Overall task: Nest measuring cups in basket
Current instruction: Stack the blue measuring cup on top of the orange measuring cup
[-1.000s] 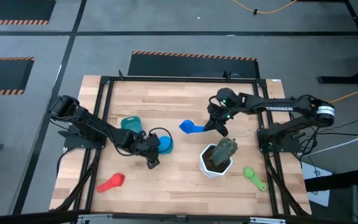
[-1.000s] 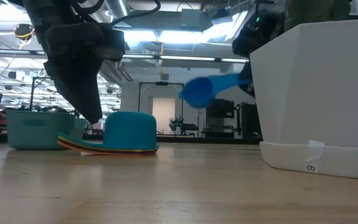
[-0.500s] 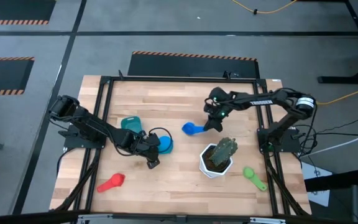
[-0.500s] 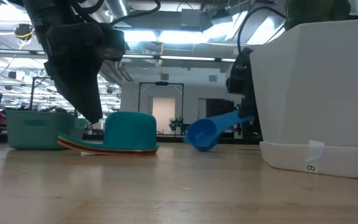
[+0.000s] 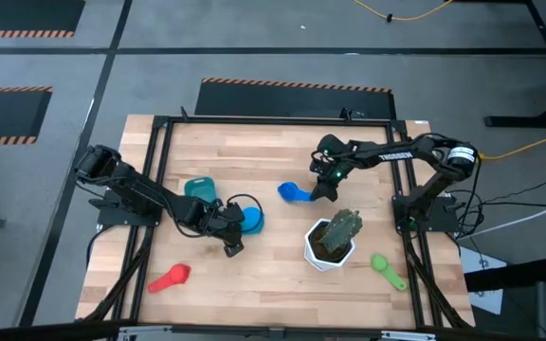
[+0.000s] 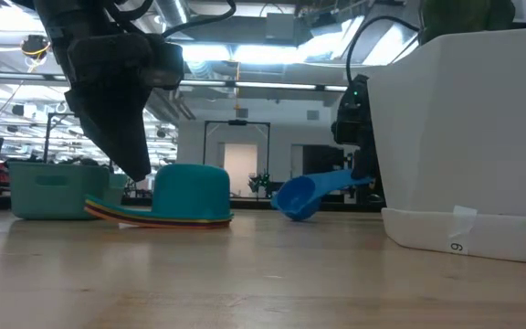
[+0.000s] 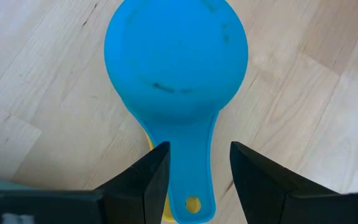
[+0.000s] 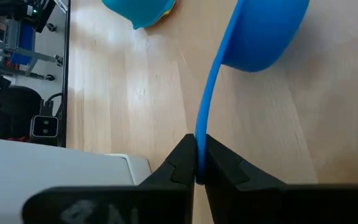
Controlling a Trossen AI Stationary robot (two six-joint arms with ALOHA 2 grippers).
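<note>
A stack of upside-down measuring cups [image 5: 251, 220] lies rim-down on the table, a light-blue one [image 7: 176, 56] on top and a yellow one beneath it. My left gripper [image 7: 197, 152] is open, a finger on each side of the top cup's handle. The teal basket [image 5: 199, 188] stands just beyond the stack. My right gripper [image 5: 322, 187] is shut on a darker blue cup [image 5: 295, 194] near the table's middle. A red cup [image 5: 171, 278] lies near the front left, a green cup [image 5: 387, 269] near the front right. My right gripper pinches the blue cup's flat handle [image 8: 199, 140] between its two fingers, near the handle's free end and edge-on to the camera. The fingers come slanting down from the table's right. The bowl [image 6: 295, 203] rests on the table and the handle slants up to the fingers.
A white hexagonal pot [image 5: 330, 244] with a green plant stands just in front of my right gripper and fills the right side of the low view. A black metal frame [image 5: 159, 128] runs around the wooden table top.
My right gripper has sunk toward the table with the blue cup and shifted a little toward the far edge. The cup, which hung clear a second ago, now has its bowl on the wood with the handle still raised. My left arm has kept still.
</note>
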